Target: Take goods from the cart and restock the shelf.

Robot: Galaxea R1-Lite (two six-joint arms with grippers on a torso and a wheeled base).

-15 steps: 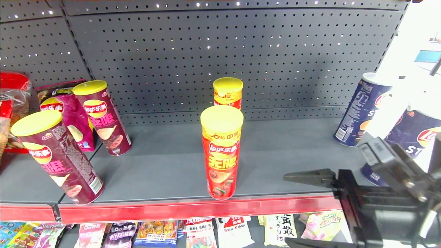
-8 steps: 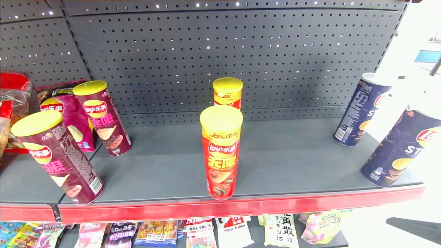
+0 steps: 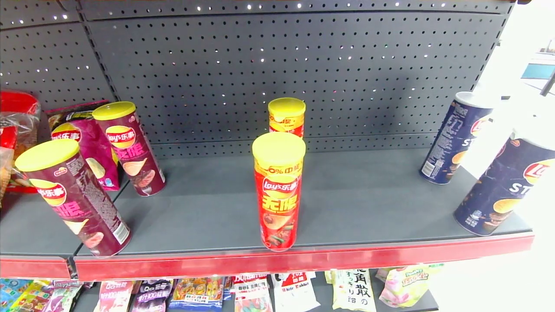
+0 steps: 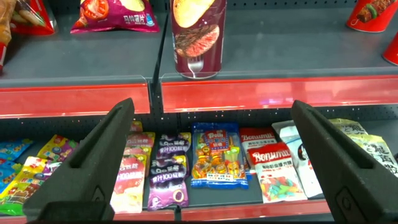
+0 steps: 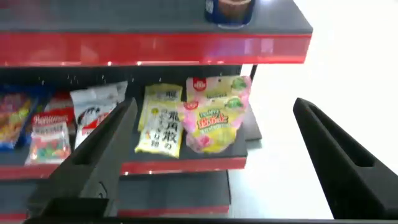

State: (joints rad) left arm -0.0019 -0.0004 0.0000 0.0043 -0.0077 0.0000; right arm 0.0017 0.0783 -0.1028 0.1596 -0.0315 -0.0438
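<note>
On the grey shelf (image 3: 360,199) stand two red chip cans with yellow lids, one at the front edge (image 3: 279,190) and one at the back (image 3: 286,115). Two maroon cans (image 3: 71,195) (image 3: 128,147) stand at the left, and two navy cans (image 3: 455,136) (image 3: 505,186) at the right. My left gripper (image 4: 211,106) is open and holds nothing; it sits below the shelf's red edge (image 4: 273,93), under a maroon can (image 4: 198,37). My right gripper (image 5: 214,102) is open and holds nothing, facing the lower shelf beneath a navy can's base (image 5: 229,9).
A maroon chip bag (image 3: 86,147) leans behind the left cans, with a red bag (image 3: 15,130) at the far left. Several flat snack packets (image 4: 214,155) (image 5: 214,115) lie on the lower shelf. A pegboard wall (image 3: 260,73) backs the shelf. Bare room lies between the can groups.
One second ago my right gripper showed at the lower right of the head view, by the front navy can; it has since drawn back out of that view. The cans have not moved.
</note>
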